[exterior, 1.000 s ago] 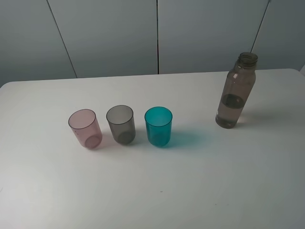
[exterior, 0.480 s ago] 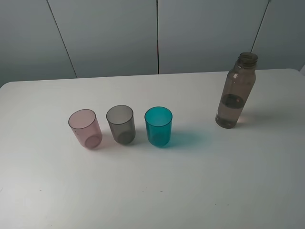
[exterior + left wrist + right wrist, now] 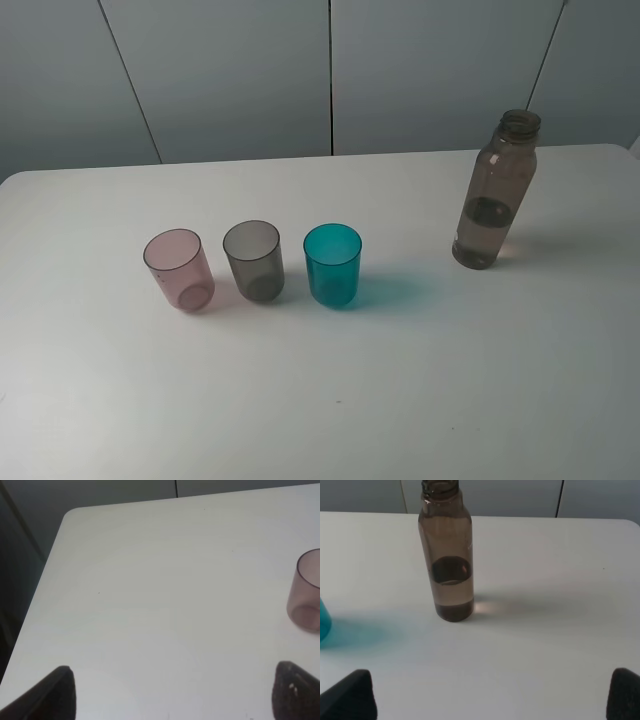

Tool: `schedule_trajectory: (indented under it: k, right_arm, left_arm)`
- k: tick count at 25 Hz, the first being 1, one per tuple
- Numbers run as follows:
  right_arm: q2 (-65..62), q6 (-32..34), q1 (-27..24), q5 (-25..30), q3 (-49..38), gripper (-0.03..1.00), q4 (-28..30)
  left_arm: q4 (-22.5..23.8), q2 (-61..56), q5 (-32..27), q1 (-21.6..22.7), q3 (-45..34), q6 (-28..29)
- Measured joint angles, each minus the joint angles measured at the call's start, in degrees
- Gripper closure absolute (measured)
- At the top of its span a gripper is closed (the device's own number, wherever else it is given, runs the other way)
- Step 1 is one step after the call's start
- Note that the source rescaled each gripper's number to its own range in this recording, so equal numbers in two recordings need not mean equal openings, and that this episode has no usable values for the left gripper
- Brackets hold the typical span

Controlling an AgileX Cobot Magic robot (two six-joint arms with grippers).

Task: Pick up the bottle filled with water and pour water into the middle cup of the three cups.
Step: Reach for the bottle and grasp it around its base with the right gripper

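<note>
The smoky brown-grey bottle (image 3: 493,195) stands upright and uncapped at the right of the white table, holding water to about a third of its height. The three cups stand in a row at the left: pink (image 3: 180,270), the smoky grey middle cup (image 3: 254,260), and teal (image 3: 333,264). Neither gripper shows in the exterior high view. My left gripper (image 3: 177,695) is open and empty, with the pink cup (image 3: 306,597) ahead to one side. My right gripper (image 3: 487,695) is open and empty, some way short of the bottle (image 3: 447,565).
The white table (image 3: 400,400) has a rounded far left corner (image 3: 70,515), with grey wall panels behind it. The teal cup's edge (image 3: 324,620) shows beside the bottle in the right wrist view.
</note>
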State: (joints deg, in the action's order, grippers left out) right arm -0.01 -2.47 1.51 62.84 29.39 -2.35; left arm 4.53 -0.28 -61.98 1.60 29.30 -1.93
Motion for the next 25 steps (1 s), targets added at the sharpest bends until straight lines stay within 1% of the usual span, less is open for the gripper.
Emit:
schedule_trajectory:
  k: [25]
  right_arm:
    - [0.0,0.0,0.0,0.0,0.0,-0.03,0.0]
  left_arm:
    - [0.0,0.0,0.0,0.0,0.0,0.21]
